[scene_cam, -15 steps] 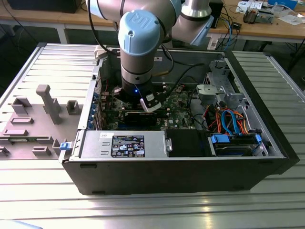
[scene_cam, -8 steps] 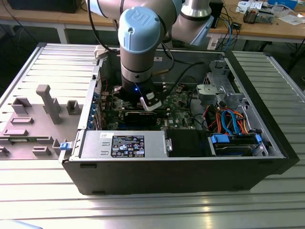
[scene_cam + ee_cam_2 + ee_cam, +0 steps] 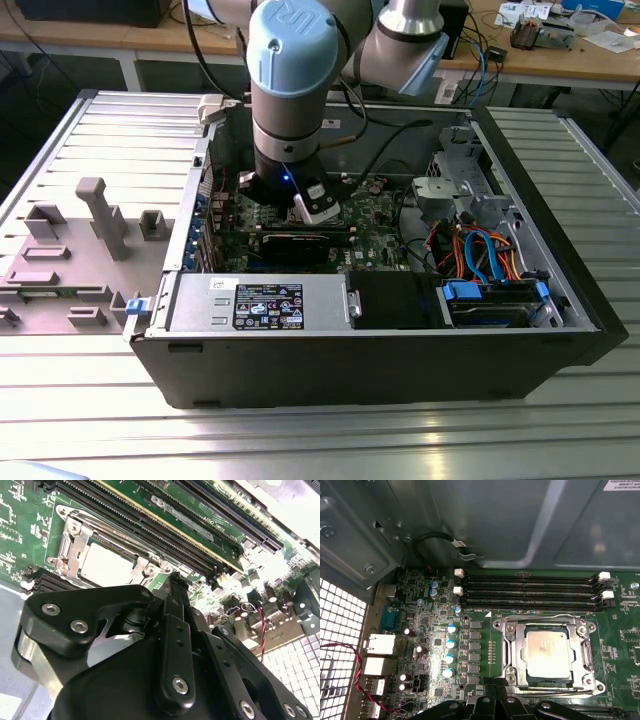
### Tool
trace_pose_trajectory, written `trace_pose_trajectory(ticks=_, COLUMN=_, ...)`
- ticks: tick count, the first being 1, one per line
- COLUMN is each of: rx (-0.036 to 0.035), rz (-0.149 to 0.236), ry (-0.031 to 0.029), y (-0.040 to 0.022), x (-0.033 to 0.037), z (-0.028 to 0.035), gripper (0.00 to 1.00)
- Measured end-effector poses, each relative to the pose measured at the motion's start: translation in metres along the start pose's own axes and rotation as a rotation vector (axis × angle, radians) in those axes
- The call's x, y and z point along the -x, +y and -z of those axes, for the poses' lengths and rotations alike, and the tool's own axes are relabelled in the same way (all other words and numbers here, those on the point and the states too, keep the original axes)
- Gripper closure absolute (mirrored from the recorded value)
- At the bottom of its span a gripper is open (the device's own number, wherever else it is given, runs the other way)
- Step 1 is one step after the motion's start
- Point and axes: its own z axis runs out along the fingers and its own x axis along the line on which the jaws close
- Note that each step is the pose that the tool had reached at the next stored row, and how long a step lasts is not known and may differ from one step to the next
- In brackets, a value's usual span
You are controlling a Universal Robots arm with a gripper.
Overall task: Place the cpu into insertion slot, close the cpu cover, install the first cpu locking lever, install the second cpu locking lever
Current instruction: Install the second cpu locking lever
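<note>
The cpu (image 3: 550, 652) lies flat in the insertion slot (image 3: 547, 685), its silver-grey top showing. The cpu cover (image 3: 512, 647) is down around the chip, its window framing it. Thin metal levers (image 3: 540, 616) lie along two sides of the frame; I cannot tell whether they are hooked. In the second wrist view the cpu (image 3: 106, 565) and the cpu cover (image 3: 70, 542) sit just beyond the black gripper (image 3: 172, 640). The gripper (image 3: 495, 707) hangs a little above the board beside the socket, touching nothing I can see. In the exterior view the gripper (image 3: 292, 205) is inside the computer case.
Long black memory slots (image 3: 530, 587) run beside the socket. Capacitors (image 3: 451, 645) and rear ports (image 3: 377, 645) stand on the green board. The grey case wall (image 3: 495, 520) rises close behind. A power supply (image 3: 260, 300) and cabled drive cage (image 3: 480, 255) fill the case's front. Grey fixtures (image 3: 100, 215) stand on the exterior view's left.
</note>
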Motion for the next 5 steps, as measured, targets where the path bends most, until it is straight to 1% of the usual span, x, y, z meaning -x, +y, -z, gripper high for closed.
trace_pose_trajectory(ticks=5, rx=-0.0002, rz=0.000, ry=0.0002, y=0.0000, x=0.0001, z=0.0001, gripper=0.89)
